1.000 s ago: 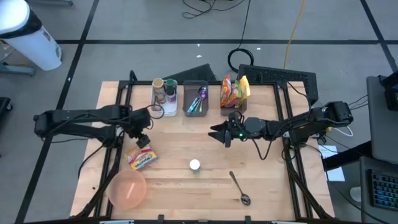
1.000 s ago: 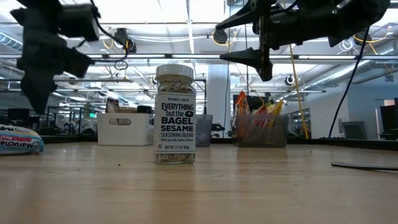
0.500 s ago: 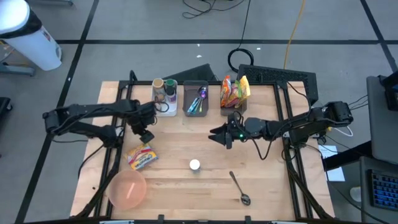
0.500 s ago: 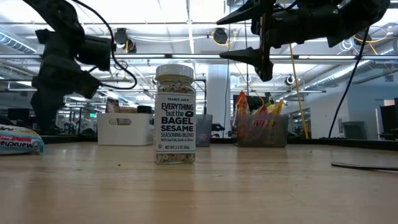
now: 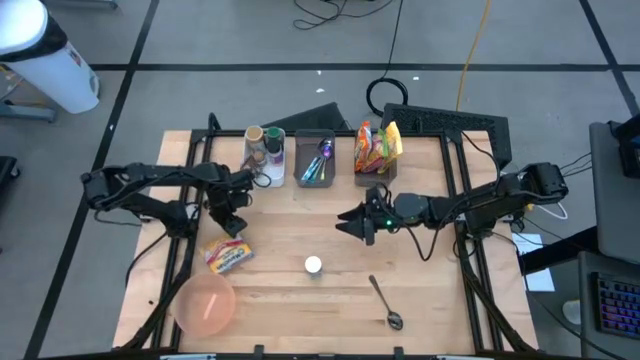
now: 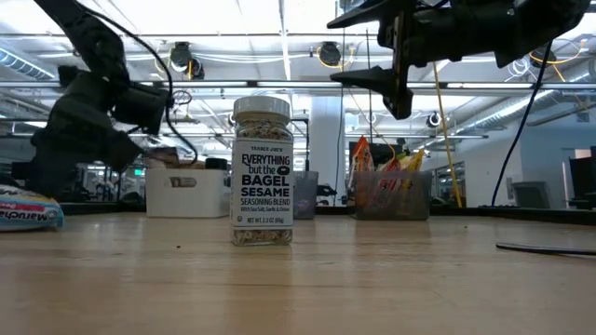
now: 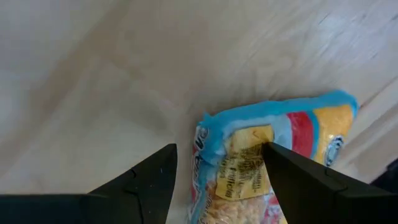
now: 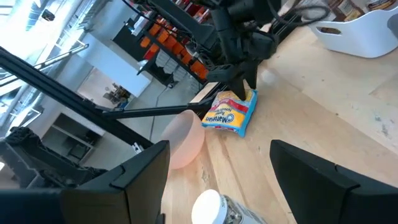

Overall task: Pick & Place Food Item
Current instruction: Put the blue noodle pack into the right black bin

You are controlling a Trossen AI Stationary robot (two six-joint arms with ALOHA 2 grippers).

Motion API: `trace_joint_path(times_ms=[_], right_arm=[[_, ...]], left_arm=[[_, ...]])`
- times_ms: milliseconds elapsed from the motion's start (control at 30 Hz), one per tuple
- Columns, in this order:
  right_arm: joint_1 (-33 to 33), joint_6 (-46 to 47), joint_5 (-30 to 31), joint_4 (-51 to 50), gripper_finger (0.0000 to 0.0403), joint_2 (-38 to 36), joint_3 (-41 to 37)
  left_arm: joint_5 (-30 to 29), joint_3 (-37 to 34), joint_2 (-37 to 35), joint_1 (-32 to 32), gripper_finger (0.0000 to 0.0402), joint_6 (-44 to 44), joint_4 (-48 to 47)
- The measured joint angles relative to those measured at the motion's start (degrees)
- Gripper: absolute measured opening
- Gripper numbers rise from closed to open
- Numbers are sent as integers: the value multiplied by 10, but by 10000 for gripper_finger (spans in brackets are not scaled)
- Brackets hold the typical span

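I see the wooden table [image 5: 290, 230] with the pink bowl [image 5: 205, 303] at its near-left corner. The ramen packet [image 5: 228, 254], the food item, lies flat just beyond the bowl. My left gripper [image 5: 231, 226] hovers right above the packet's far end, fingers spread apart, clamped on nothing. My right gripper [image 5: 349, 222] hangs over the table's middle, its fingers apart too and empty. The seasoning jar [image 5: 314, 265] stands upright near-left of it, and a spoon [image 5: 384, 303] lies farther right.
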Motion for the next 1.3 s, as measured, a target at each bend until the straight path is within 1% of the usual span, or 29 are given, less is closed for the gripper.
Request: trace_joint_path(times_ms=[133, 300, 467, 633, 700, 800, 1100, 1300], right_arm=[[1, 0, 0, 0, 270, 0, 0], [0, 0, 0, 0, 270, 0, 0], [0, 0, 0, 0, 270, 0, 0], [0, 0, 0, 0, 270, 0, 0], [0, 0, 0, -1, 270, 0, 0], [0, 0, 0, -4, 270, 0, 0], [0, 0, 0, -5, 270, 0, 0], [0, 0, 0, -5, 270, 0, 0]], left_arm=[[24, -23, 1, 0, 246, -19, 18], [29, -22, -4, 0, 246, -33, 24], [59, -20, -5, 0, 246, -38, 41], [62, -20, -5, 0, 244, -38, 40], [62, -20, -5, 0, 235, -38, 40], [61, -20, -5, 0, 206, -38, 40], [36, -20, -5, 0, 86, -35, 46], [37, -20, -5, 0, 14, -30, 55]])
